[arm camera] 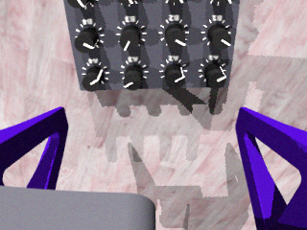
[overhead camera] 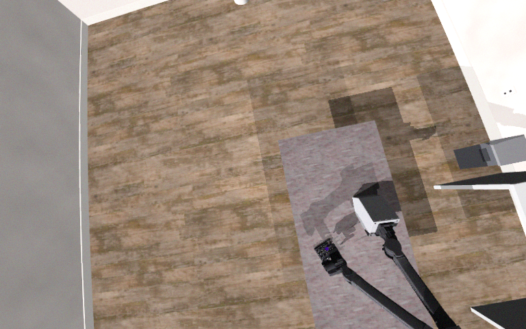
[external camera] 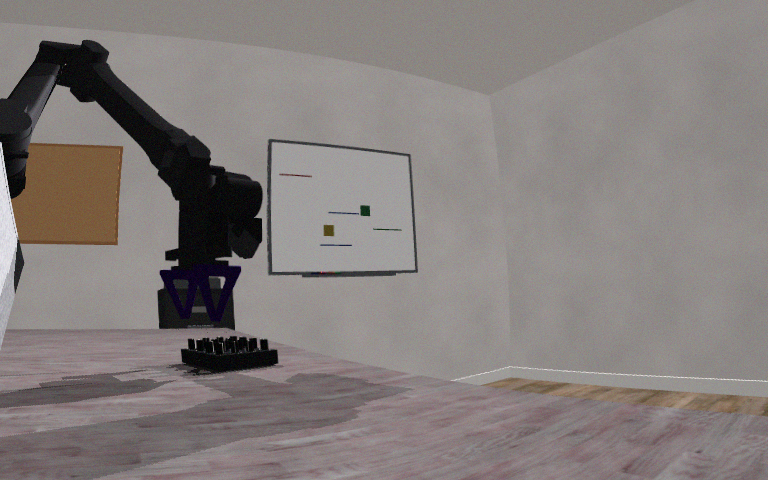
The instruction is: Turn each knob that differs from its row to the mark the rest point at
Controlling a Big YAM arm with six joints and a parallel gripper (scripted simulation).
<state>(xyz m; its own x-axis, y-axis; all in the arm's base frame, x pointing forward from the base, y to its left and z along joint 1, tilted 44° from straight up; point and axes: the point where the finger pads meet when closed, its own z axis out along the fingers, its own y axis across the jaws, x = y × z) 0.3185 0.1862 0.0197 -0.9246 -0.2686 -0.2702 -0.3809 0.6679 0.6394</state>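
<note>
The knob box (external camera: 242,359) (arm camera: 153,82) stands on the table (external camera: 509,435). In the wrist view its rear edge is nearest, with A4 to A1 running left to right. Lines of A4 (arm camera: 91,82), A2 (arm camera: 174,80) and A1 (arm camera: 215,79) point right and slightly up; that of A3 (arm camera: 131,79) points lower left. Lines of B4 (arm camera: 86,40), B2 (arm camera: 175,37) and B1 (arm camera: 218,36) point lower right; that of B3 (arm camera: 129,38) points down and slightly left. Rows C and D are cut off or out of view. My gripper (external camera: 200,318) (arm camera: 152,116) is open and empty, above the box's height.
A white block-shaped object with a black top (overhead camera: 376,209) stands to the right of the box, at the foot of my black arm (overhead camera: 411,275). Arm shadows fall on the table around the box. A whiteboard (external camera: 345,192) hangs on the wall behind.
</note>
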